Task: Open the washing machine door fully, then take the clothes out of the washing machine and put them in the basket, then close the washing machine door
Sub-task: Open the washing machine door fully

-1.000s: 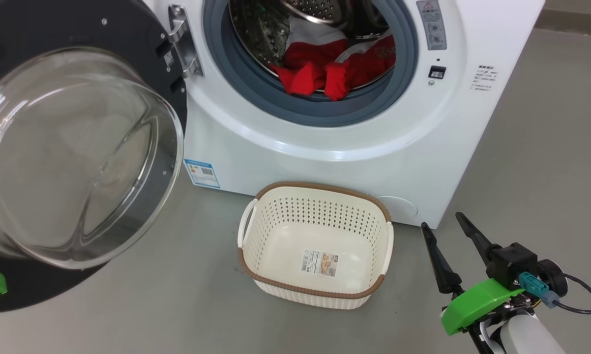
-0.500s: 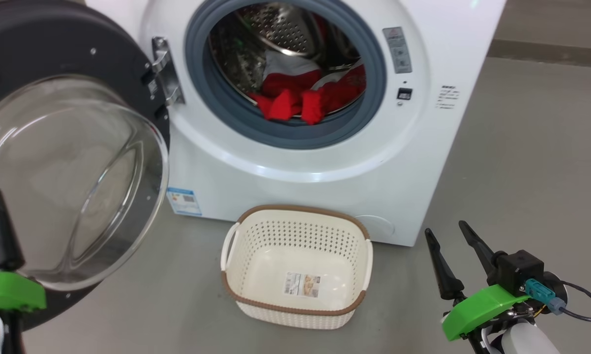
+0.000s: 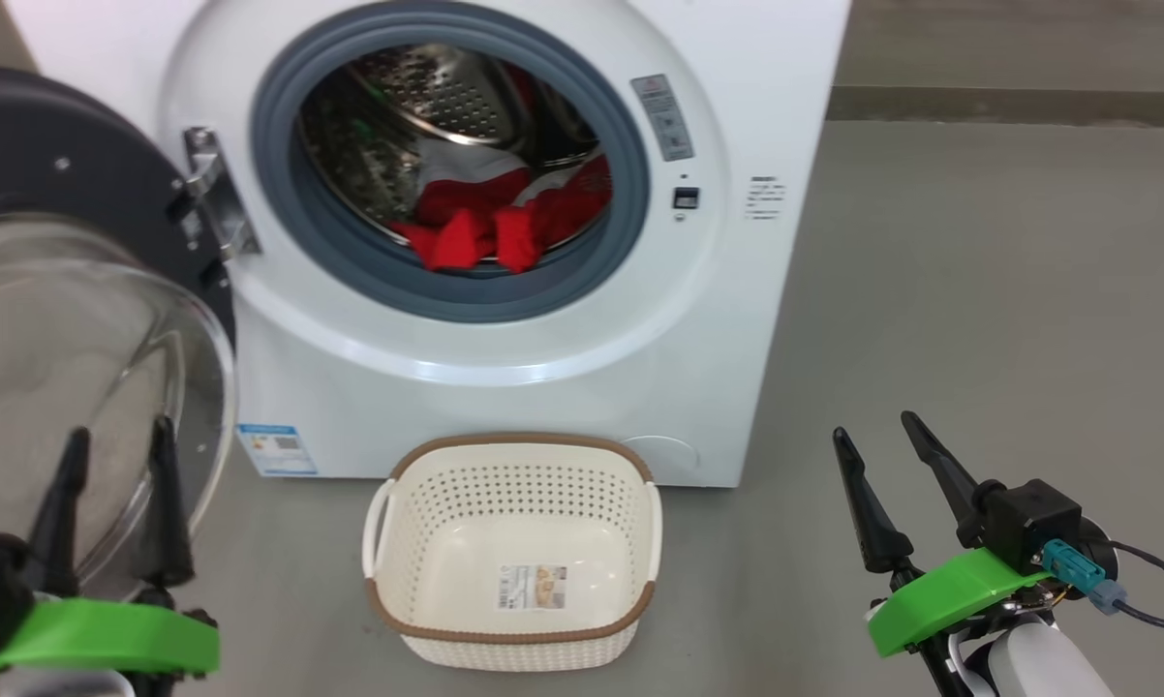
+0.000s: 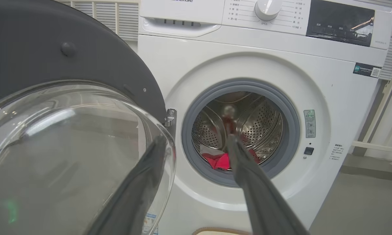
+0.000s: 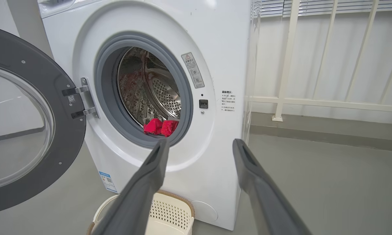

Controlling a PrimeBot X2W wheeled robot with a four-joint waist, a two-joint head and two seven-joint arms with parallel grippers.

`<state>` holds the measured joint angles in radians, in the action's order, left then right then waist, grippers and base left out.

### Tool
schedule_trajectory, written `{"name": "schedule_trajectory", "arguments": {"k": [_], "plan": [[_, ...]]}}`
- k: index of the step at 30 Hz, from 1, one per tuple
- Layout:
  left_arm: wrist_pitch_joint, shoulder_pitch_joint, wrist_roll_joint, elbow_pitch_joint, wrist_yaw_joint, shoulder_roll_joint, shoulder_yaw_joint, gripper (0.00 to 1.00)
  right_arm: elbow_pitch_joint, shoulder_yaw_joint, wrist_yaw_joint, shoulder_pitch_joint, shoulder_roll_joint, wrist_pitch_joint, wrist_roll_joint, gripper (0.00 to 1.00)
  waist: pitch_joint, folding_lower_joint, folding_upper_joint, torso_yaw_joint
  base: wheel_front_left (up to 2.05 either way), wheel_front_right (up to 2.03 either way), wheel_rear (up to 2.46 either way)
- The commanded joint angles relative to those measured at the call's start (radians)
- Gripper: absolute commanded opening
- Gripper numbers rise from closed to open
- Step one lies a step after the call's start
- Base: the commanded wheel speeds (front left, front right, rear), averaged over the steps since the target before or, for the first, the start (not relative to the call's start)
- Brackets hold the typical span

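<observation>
Clothes [image 3: 490,227] in washing machine [image 3: 543,387] mouth, left pincer [image 3: 122,431] and right pincer [image 3: 873,427] both spread, empty, well short of the washing machine

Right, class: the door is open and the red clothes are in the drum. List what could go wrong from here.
1. The left tool hangs open close in front of the door; swinging towards the drum could knock it.
2. The clothes drape over the grey ring; a pull on one may drag others past the small basket onto the floor.
</observation>
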<state>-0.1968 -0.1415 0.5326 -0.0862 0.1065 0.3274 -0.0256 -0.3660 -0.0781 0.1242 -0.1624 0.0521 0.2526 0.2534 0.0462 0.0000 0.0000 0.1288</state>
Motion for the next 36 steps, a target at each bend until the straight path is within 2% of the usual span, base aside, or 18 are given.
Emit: {"name": "schedule_trajectory", "arguments": {"k": [1,8,13,22,36], "plan": [[-0.015,-0.010,0.005,0.027,-0.011,0.018,0.030,1.00,0.036,-0.019,0.007,-0.023,-0.002,0.009,0.003,1.00,0.001,0.0000,0.0000,-0.042,0.00,0.00,0.00],[-0.049,0.046,-0.020,0.027,-0.050,0.014,0.013,1.00,0.064,-0.034,0.007,-0.033,-0.002,0.009,0.013,1.00,-0.004,0.0000,0.0000,-0.117,0.00,0.00,0.00],[-0.061,0.082,-0.048,0.022,-0.063,0.001,0.017,1.00,0.084,-0.035,0.007,-0.037,-0.002,0.009,0.016,1.00,-0.006,0.0000,0.0000,-0.156,0.00,0.00,0.00],[-0.065,0.176,-0.099,0.015,-0.067,-0.075,0.062,1.00,0.106,-0.016,0.007,-0.018,-0.002,0.009,0.008,1.00,0.009,0.0000,0.0000,-0.220,0.00,0.00,0.00],[-0.065,0.264,-0.219,-0.012,-0.128,-0.174,0.143,1.00,0.088,0.010,0.007,0.077,-0.002,0.009,-0.006,1.00,0.052,0.0000,0.0000,-0.245,0.00,0.00,0.00]]}}
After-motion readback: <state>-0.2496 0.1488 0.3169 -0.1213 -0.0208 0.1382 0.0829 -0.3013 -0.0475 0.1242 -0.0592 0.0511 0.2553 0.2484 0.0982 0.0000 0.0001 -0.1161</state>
